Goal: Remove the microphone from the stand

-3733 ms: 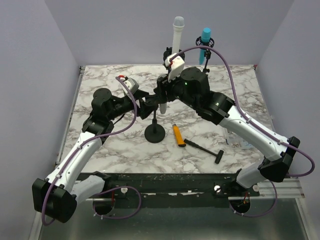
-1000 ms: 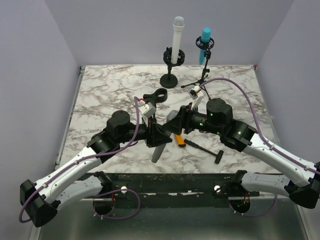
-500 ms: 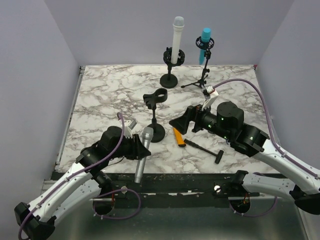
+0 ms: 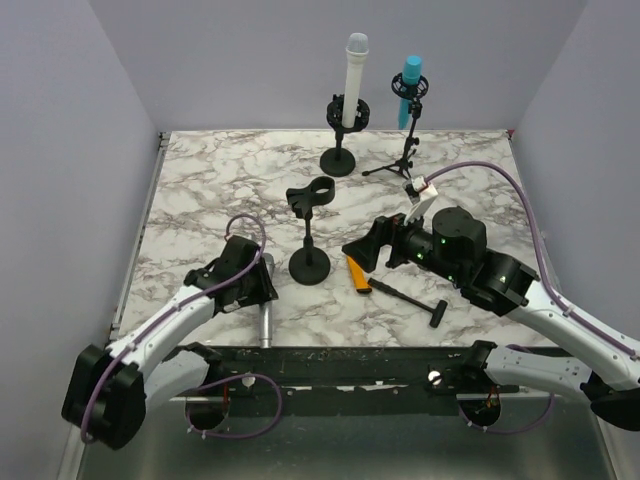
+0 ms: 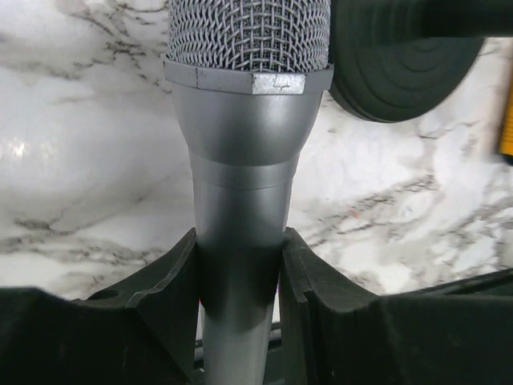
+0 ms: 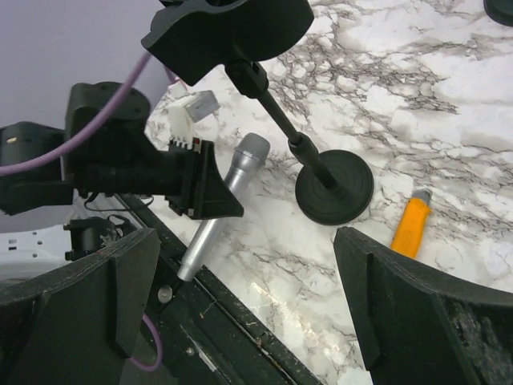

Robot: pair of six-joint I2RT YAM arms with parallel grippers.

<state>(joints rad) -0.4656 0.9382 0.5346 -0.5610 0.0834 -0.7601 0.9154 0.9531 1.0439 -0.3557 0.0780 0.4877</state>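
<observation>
**Microphone off the stand, down at the near edge**

At the near edge of the marble bench (image 4: pixel 200 190): silver microphone (image 4: pixel 265 322) low and lengthwise, looking to rest on the surface, mesh head just beside the round base of the black stand (image 4: pixel 309 267). Gripped at the handle by the left tool (image 5: pixel 239 241), one pad pressed against each side; no loosening visible. Half a second back, held tilted up off the bench; now brought down to it, with the left arm drawn in toward its own side. Reads as a set-down almost finished, with only letting go and backing away left.

Further in, black stand upright, clip (image 4: pixel 312 195) empty, unmoved since the last frame. Removal itself judged done.

To its right, above the bench, right tool (image 4: pixel 360 248) spread wide and holding nothing. A second ago close against the microphone's head, since pulled back to the right. Below it an orange utility knife (image 4: pixel 356 272) and a black hammer (image 4: pixel 410 297), neither shifted.

At the far edge, white microphone (image 4: pixel 355 80) and blue microphone (image 4: pixel 410 85), each in its own stand, as before.
</observation>
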